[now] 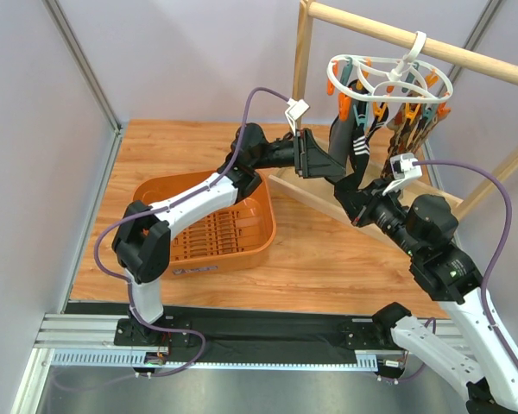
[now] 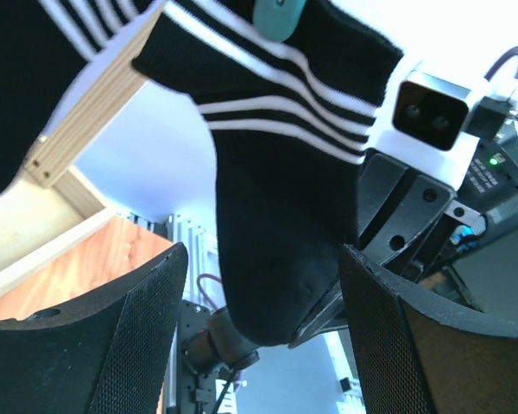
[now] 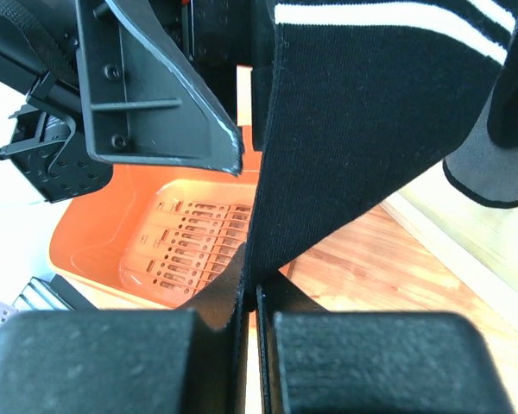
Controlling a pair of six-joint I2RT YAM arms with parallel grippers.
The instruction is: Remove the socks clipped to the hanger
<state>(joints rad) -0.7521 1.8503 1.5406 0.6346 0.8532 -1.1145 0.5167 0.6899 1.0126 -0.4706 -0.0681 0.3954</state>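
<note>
Right gripper (image 3: 250,302): clenched on the lower part of a black striped sock (image 3: 354,129); the cloth runs straight down into the closed fingers.
Left gripper (image 2: 263,285): released, jaws spread wide with one finger on each side of the same sock's hanging toe end; neither pad appears to press the cloth.
Sock position: hanging from the white hanger (image 1: 395,78) on the wooden rail (image 1: 371,24), above the right part of the table and between the two wrists.
Sock fastening: a teal clip (image 2: 276,15) pinches it at the striped cuff.
Long axis: close to vertical, cuff at the top under the clip and toe at the bottom.
Direction from the tools: the clip lies up and away from both grippers, and the sock body drops from it toward them.
Nearer arm: the right one has the cloth; the left only brackets it from the opposite side.
Key relation: the pull has to run along the sock, downward and away from the clip, so the cuff slides out of the clip's teeth.
Judged risk: a sideways tug would likely swing the whole hanger on the rail.
Other socks (image 1: 410,129): brown patterned ones hang from clips on the far right of the ring.
Basket (image 1: 259,228): orange, on the table to the left, below and well apart from the hanger.
</note>
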